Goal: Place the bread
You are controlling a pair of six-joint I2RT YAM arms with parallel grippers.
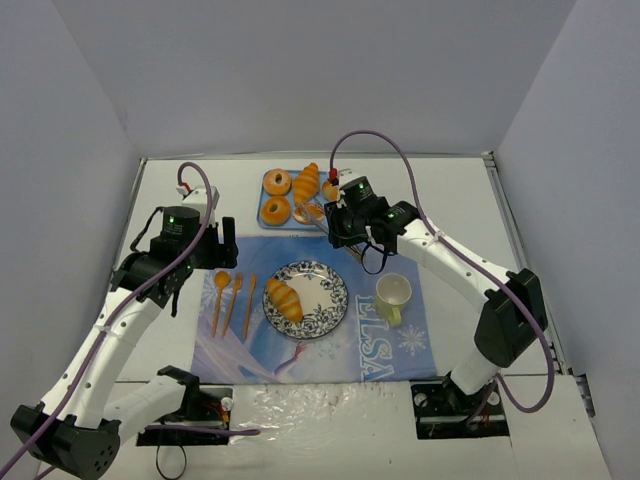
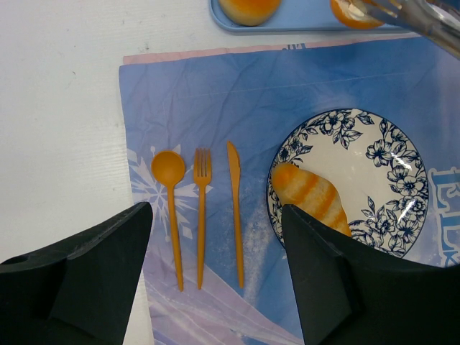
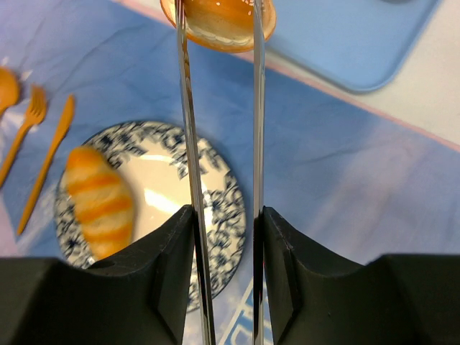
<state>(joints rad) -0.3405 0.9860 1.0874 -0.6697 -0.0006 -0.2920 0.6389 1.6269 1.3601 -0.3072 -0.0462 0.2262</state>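
Closest to us, our left arm's black base and our right arm's black base sit at the near edge of the white bench. Our left gripper hangs with its jaws spread wide and nothing between them, above the far left corner of the blue printed placemat. Along the mat's left edge an orange plastic spoon, fork and knife lie side by side. Next comes the white plate with a blue floral rim, carrying a striped golden croissant on its left half; its right half is bare. At the mat's far edge lies the pale blue rectangular tray. At that tray's near right corner our right gripper is clenched on the slim metal tongs, whose tips pinch a round golden bun; we cannot tell whether it is clear of the tray. Right of the plate stands a pale yellow mug. We judge the pick made and the carry about to begin: next we need to raise the bun over the tray's rim, bring it above the plate's bare half, lower it and only then ease the squeeze.
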